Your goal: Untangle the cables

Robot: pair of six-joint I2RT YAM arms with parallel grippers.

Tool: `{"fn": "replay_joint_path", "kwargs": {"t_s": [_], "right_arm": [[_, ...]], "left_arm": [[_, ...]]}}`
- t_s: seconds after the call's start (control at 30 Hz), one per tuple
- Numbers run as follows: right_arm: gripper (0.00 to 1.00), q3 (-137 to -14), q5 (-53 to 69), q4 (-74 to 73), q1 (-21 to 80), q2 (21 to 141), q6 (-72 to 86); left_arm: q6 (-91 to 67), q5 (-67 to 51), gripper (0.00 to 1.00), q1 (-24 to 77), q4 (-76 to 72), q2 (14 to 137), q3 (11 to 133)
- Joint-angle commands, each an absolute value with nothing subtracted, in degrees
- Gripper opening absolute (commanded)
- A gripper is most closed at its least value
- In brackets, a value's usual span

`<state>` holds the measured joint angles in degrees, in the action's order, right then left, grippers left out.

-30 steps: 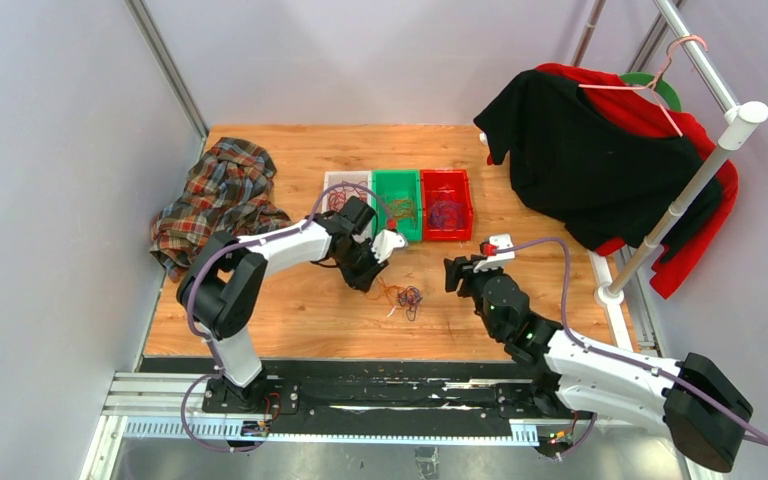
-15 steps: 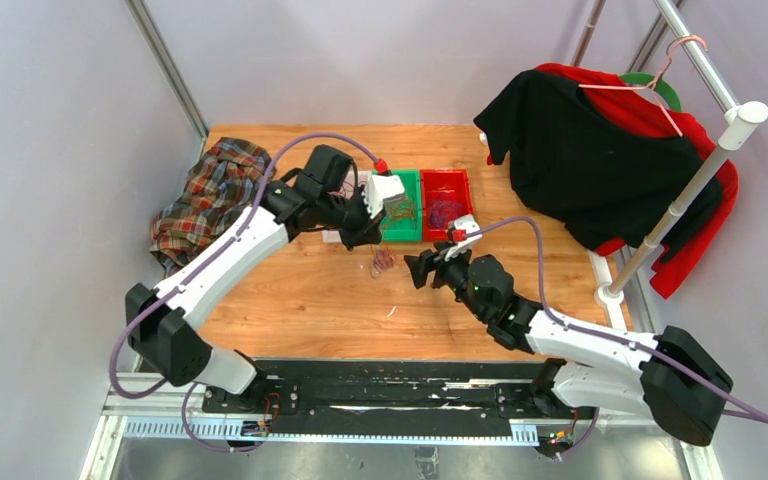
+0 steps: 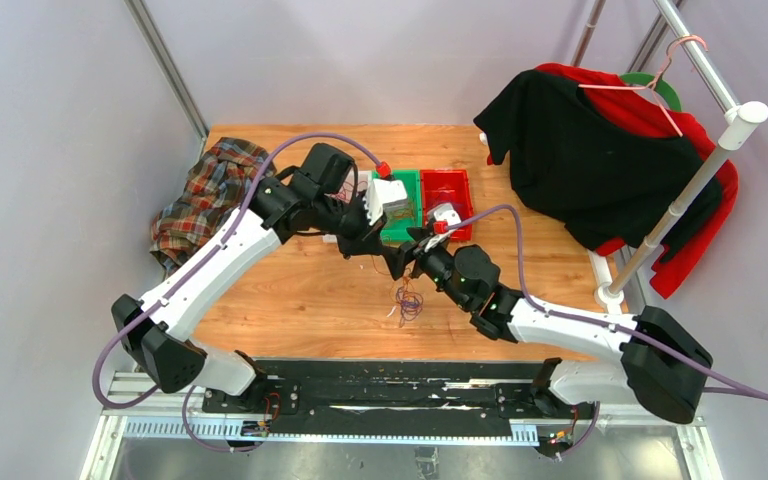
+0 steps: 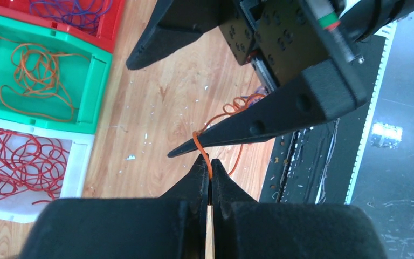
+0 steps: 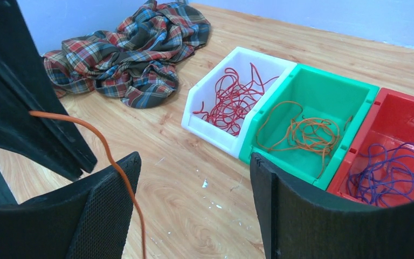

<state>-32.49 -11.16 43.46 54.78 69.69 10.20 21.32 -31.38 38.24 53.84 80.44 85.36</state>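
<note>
Cables (image 3: 408,298) hang as a small loose tangle above the bare wood of the table (image 3: 290,300), just below the middle of the top view, near the table's front edge but not on it. One orange cable (image 5: 75,120) rises from that tangle to the left claw (image 4: 210,164), whose two fingers are pressed together and pinch it at their tips. The right claw (image 5: 194,162) stands spread wide just beside it and holds nothing. In the left wrist view the orange strand loops round the tip of one of its fingers, while the other finger is well apart, toward the top of the frame. Both claws meet over the wood between the tangle and the bins.

Open wood stretches left of the tangle to the table's left edge, and right of it toward the foot of a white pole (image 3: 695,180). A plaid shirt (image 3: 215,190) is bunched at the left edge, in the upper left. A black garment (image 3: 580,150) on the pole covers the table's upper right corner in the top view. A black rail (image 3: 390,395) runs along the front edge.

Three open bins stand touching in a row at the upper middle. The white bin (image 5: 213,139) holds red cables (image 5: 229,100), the green bin (image 5: 285,167) orange cables (image 5: 302,132), and the red bin (image 5: 396,105) purple cables (image 5: 393,172).
</note>
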Motion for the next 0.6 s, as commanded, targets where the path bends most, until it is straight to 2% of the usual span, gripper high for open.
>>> {"fn": "replay_joint_path", "kwargs": {"t_s": [0.0,0.57], "right_arm": [[0.74,-33.58,-12.88,45.75,56.21,70.95,9.67],[0.60,-30.78,-18.56,50.02,56.10,78.59,13.21]], "left_arm": [[20.34,-33.36,0.01,39.29,56.44,78.37,88.97],[12.06,-38.25,0.01,43.83,58.63,78.70,99.64]]}}
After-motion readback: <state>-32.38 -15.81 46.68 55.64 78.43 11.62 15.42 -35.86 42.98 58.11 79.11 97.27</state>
